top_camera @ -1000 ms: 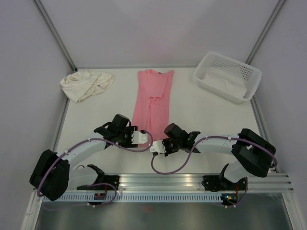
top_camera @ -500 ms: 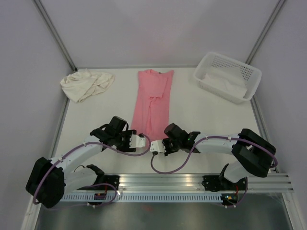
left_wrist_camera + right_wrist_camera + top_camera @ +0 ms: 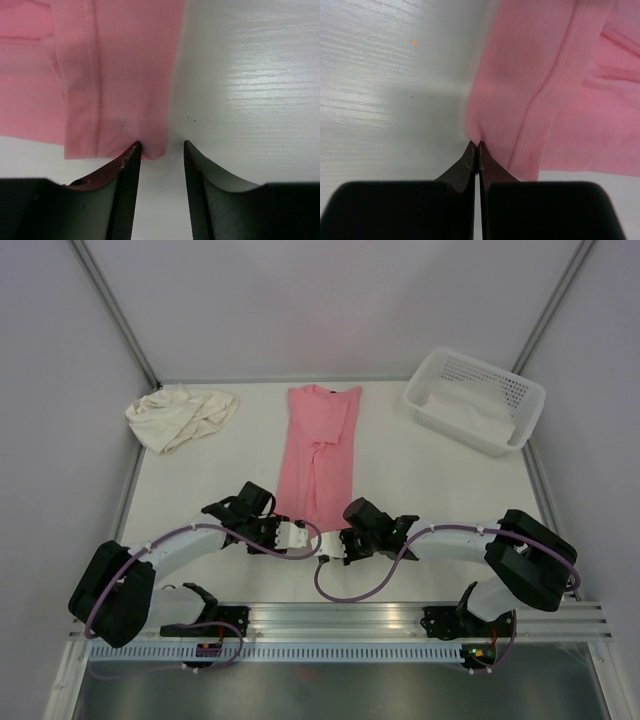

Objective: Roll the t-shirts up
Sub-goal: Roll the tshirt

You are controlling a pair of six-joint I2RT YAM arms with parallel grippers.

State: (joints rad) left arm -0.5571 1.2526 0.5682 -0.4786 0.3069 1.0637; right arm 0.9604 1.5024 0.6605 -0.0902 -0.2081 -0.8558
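Two grippers sit at the near hem of the salmon-pink cotton short-sleeved t-shirt (image 3: 318,455), one at each bottom corner.

Left gripper (image 3: 160,147): jaws released, parted by a narrow gap. The hem corner lies at the mouth of that gap. One fingertip (image 3: 134,148) touches the folded edge of the cloth. The other rests on the bare white table (image 3: 250,75), just beside the shirt but apart from it. Nothing is grasped.

Right gripper (image 3: 477,146): jaws clenched, tips pressed together with no gap showing. A small pinch of the hem edge is caught between them, and the cloth puckers up from that point.

Overhead view only: the pink shirt lies lengthways in the middle of the table, collar toward the far edge, folded in to a narrow strip. A cream off-white cotton t-shirt (image 3: 183,416) lies crumpled in a heap at the far left corner, well apart from both arms. A white perforated plastic basket (image 3: 490,370) stands at the far right corner with pale cloth inside.

Wrist views only: the hem stitching and the jaw openings. From overhead the gripper bodies hide the fingertips, so neither jaw state can be read there
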